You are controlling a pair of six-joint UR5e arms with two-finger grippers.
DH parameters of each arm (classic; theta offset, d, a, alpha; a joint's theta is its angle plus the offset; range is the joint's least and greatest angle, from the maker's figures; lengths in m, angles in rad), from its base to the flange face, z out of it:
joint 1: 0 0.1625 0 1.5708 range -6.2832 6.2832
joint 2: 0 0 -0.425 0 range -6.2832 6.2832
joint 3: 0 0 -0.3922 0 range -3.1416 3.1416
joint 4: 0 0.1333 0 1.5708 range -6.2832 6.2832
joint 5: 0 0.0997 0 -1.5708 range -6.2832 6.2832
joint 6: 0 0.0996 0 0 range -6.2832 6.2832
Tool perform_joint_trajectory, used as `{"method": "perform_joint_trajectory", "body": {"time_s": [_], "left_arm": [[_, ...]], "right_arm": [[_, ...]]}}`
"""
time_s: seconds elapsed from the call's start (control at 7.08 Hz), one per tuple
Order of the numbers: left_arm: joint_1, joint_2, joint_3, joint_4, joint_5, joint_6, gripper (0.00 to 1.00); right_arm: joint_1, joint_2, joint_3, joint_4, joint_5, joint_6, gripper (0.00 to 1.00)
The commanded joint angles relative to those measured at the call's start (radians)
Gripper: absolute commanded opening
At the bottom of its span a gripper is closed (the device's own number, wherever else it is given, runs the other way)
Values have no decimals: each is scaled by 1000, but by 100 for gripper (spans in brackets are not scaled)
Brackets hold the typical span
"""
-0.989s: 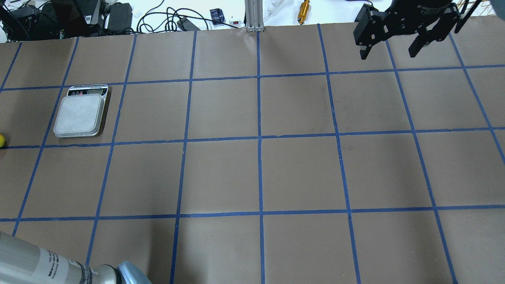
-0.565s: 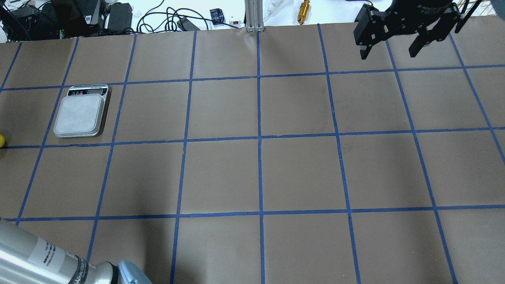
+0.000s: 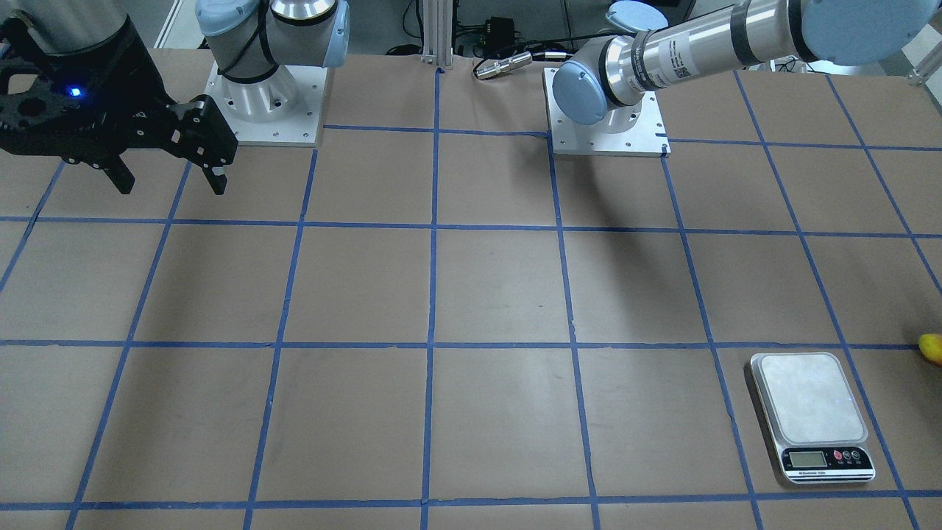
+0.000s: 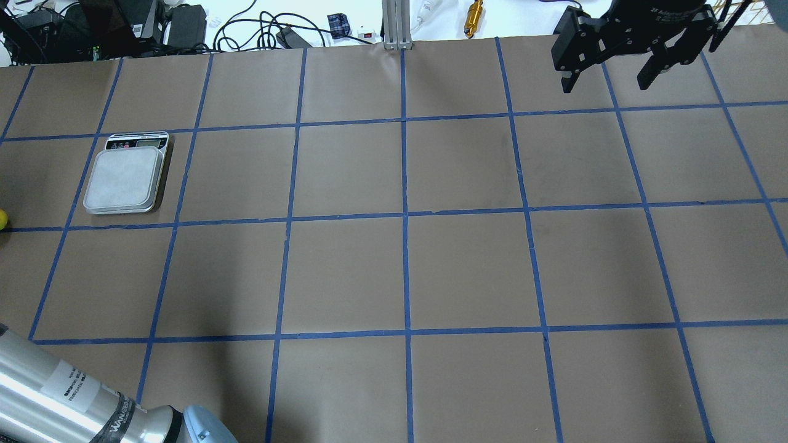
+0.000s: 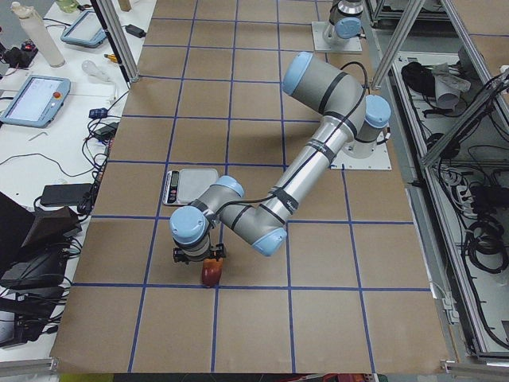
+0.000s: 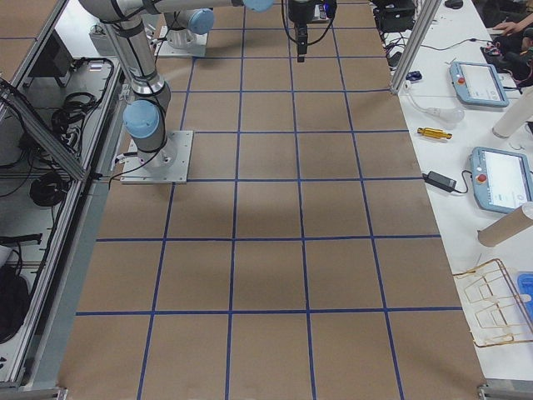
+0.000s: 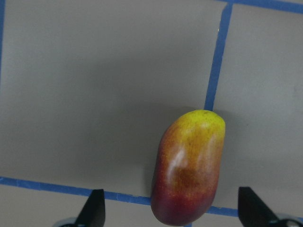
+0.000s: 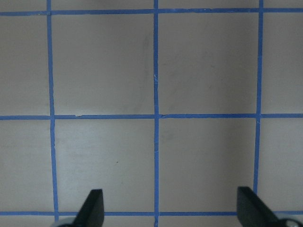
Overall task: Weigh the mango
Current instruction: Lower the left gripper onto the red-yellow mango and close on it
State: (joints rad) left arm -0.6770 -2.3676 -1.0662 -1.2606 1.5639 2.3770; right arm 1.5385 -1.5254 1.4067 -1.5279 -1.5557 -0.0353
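Note:
The mango (image 7: 189, 165), yellow at its far end and red at its near end, lies on the brown paper near the table's left end. It also shows in the exterior left view (image 5: 211, 273), and only its yellow tip shows at the overhead view's edge (image 4: 2, 218) and the front view's edge (image 3: 932, 347). My left gripper (image 7: 173, 210) is open just above it, with the red end between the fingers. The kitchen scale (image 4: 125, 179), silver with nothing on its plate, stands about one grid square from the mango (image 5: 191, 185). My right gripper (image 4: 606, 77) is open and empty, high over the far right.
Blue tape divides the brown paper into squares. An aluminium post (image 4: 394, 24), cables and a brass part (image 4: 474, 17) lie beyond the far edge. Tablets (image 6: 500, 179) and a wire rack (image 6: 500, 304) sit on the side bench.
My left arm's forearm has shifted a little forward in the overhead view's lower left corner. The right arm, the scale and the mango's tip have not moved.

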Motion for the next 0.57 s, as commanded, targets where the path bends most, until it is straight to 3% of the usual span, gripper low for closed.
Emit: {"method": "perform_joint_trajectory", "body": {"time_s": [0.0,0.42], "left_arm": [[2,-30,-15,18,10,53,100],[23,-56,-31,30,40,54,100]], "right_arm": [[0,-1,0,0,0,0,100],[0,-1,0,0,0,0,100]]}}
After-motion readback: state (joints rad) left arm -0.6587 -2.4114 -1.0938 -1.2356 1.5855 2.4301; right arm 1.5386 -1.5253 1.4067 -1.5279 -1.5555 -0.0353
